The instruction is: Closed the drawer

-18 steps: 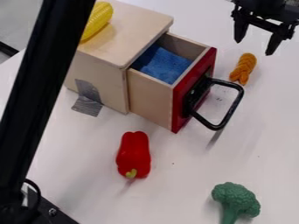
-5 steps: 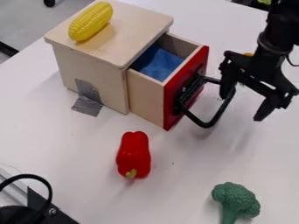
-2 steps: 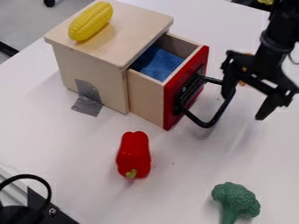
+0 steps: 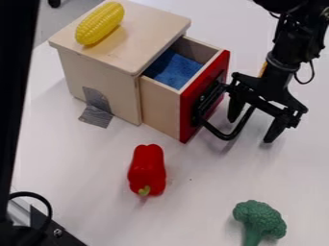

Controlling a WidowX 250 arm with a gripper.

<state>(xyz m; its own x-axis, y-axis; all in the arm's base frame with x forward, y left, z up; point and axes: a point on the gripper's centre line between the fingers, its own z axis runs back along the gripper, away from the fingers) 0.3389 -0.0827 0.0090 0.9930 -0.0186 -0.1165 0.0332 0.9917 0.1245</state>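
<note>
from where i stand, a white table (image 4: pixel 193 206) stretches out, with grey floor (image 4: pixel 70 13) beyond it at upper left. on the table lie a red pepper (image 4: pixel 147 168) and, at lower right, green broccoli (image 4: pixel 259 220). a wooden box (image 4: pixel 93 72) has yellow corn (image 4: pixel 99 23) on top and grey tape (image 4: pixel 96 115) at its base. its red-fronted drawer (image 4: pixel 160 108) juts partway out, with blue cloth (image 4: pixel 172 71) inside. the black arm (image 4: pixel 283 62) slants in from the upper right, its gripper (image 4: pixel 250 129) pointing down by the drawer front, fingers spread, the black handle (image 4: pixel 241 127) visible between them; i can't tell whether they touch it
</note>
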